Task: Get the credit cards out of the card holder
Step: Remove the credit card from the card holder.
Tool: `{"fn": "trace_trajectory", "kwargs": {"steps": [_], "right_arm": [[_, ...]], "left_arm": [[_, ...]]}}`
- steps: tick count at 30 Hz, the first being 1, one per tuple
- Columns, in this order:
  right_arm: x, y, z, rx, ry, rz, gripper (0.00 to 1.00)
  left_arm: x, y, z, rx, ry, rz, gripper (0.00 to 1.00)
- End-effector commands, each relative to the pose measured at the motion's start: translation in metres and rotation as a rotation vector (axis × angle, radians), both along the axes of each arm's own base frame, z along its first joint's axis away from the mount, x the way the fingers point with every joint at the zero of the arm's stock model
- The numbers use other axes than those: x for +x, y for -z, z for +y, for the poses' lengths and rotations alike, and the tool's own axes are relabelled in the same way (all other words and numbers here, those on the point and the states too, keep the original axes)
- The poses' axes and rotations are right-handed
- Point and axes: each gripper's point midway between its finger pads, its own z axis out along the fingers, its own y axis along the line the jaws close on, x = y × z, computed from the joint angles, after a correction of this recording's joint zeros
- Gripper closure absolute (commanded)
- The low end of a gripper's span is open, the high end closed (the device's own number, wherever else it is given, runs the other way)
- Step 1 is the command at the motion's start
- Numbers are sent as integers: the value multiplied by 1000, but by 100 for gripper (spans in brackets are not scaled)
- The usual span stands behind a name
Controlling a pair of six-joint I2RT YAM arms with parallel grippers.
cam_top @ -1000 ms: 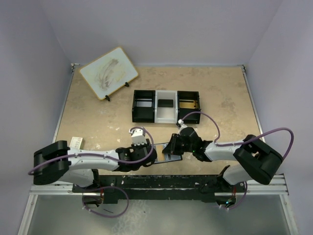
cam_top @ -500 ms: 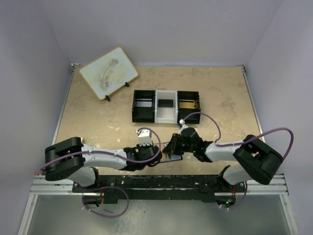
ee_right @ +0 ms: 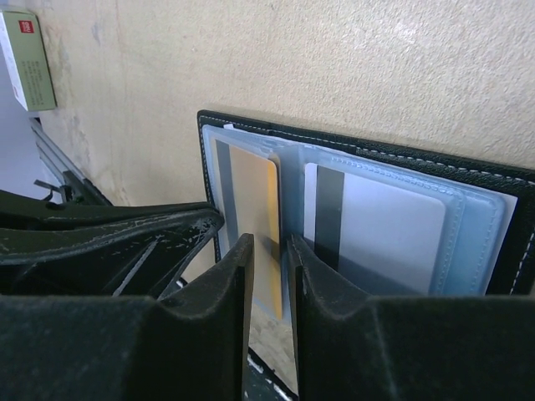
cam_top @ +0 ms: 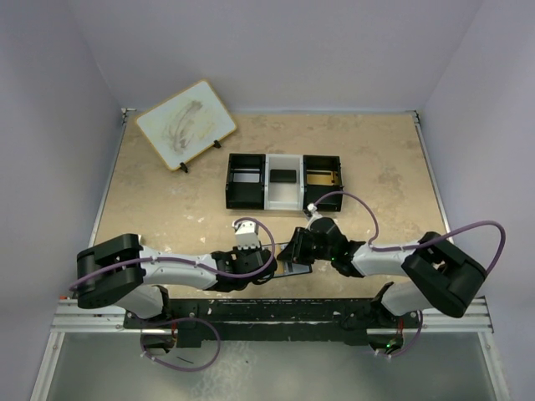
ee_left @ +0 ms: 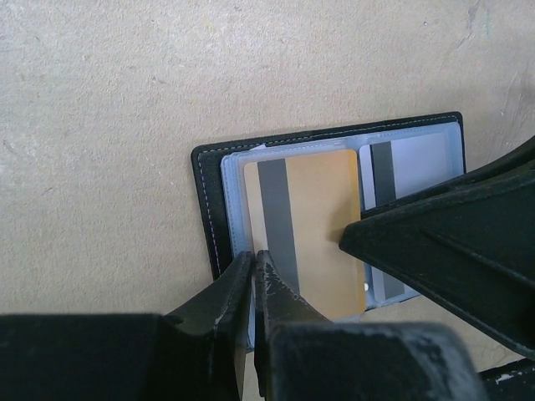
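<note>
The card holder (ee_left: pixel 205 209) lies open near the table's front edge, black outside with pale blue sleeves; it also shows from above (cam_top: pixel 290 269) and in the right wrist view (ee_right: pixel 376 150). A gold credit card (ee_left: pixel 322 225) with a grey stripe sticks partly out of the left sleeve. A pale grey card (ee_left: pixel 418 159) sits in the right sleeve. My left gripper (ee_left: pixel 253 261) is shut on the holder's left sleeve edge. My right gripper (ee_right: pixel 269 251) stands over the gold card's (ee_right: pixel 255 192) edge, jaws a narrow gap apart.
A black-and-white three-compartment tray (cam_top: pixel 284 181) stands behind, a dark item in its middle bay. A small whiteboard on a stand (cam_top: pixel 185 124) is far left. A white-and-red box (ee_right: pixel 29 58) lies to the left. The front rail (cam_top: pixel 276 311) runs just in front of the holder.
My left arm swung right and brought its gripper onto the holder's left edge. In the last half second almost nothing moved.
</note>
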Motion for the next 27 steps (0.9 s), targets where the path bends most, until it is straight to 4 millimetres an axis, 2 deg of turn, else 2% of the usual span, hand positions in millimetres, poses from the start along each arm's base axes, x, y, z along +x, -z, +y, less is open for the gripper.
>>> {"fn": "trace_trajectory", "kwargs": {"steps": [1, 6, 12, 27], "right_arm": [[0, -11, 0, 26, 7, -6, 75], [0, -19, 2, 79, -3, -21, 84], [-2, -15, 4, 91, -17, -1, 98], [4, -10, -14, 59, -19, -10, 98]], "left_arm": [[-2, 3, 4, 22, -12, 22, 97], [-3, 5, 4, 25, -8, 28, 98], [-3, 4, 4, 29, -8, 29, 99], [-1, -3, 13, 29, -33, 10, 100]]}}
